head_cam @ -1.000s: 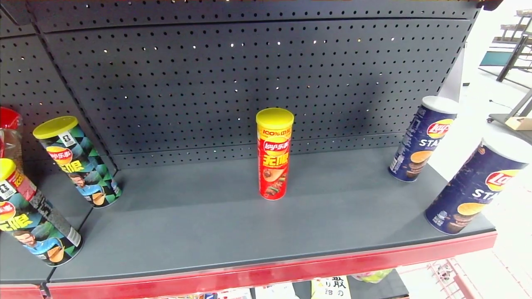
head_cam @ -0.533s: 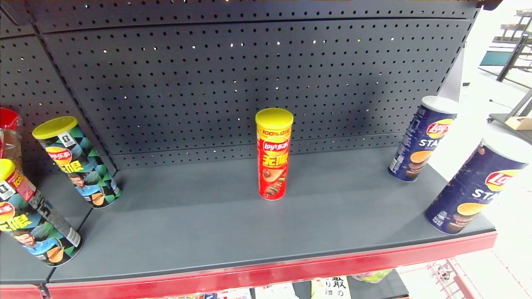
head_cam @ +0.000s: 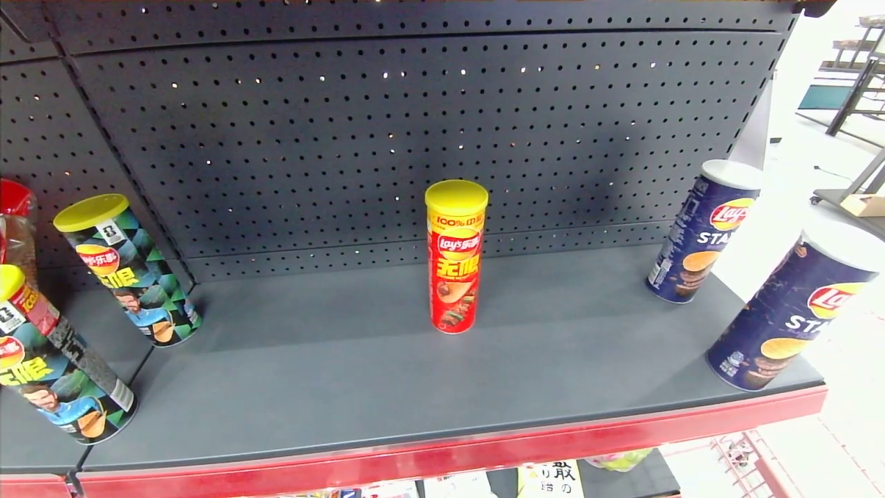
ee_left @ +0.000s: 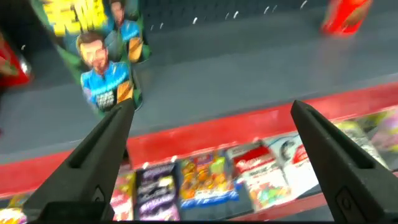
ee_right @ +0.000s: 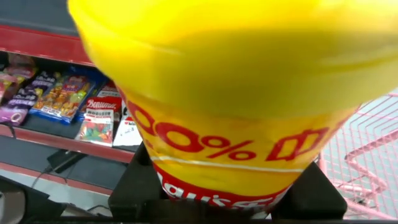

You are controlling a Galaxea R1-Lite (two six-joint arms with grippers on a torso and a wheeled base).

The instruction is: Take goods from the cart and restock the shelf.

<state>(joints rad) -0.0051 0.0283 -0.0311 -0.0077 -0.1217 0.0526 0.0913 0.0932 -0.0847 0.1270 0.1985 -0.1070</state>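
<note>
While its two dark fingers (ee_left: pixel 106 155) stand spread wide, nothing between them, the left gripper (ee_left: pixel 208 165) faces the red front lip (ee_left: pixel 205 127) of the shelf (ee_left: pixel 249 68), near a green can (ee_left: pixel 102 56). The right gripper (ee_right: pixel 224 202) pinches a yellow-lidded red can (ee_right: pixel 230 124) — pink cart wire (ee_right: pixel 367 155) behind it. At the head view's centre a second red can (head_cam: pixel 454 259) stands upright; bare deck (head_cam: pixel 332 373) lies either side, with two green cans (head_cam: pixel 128 270) at the left edge and two blue cans (head_cam: pixel 702 232) at the right — the nearer by the front corner.
</note>
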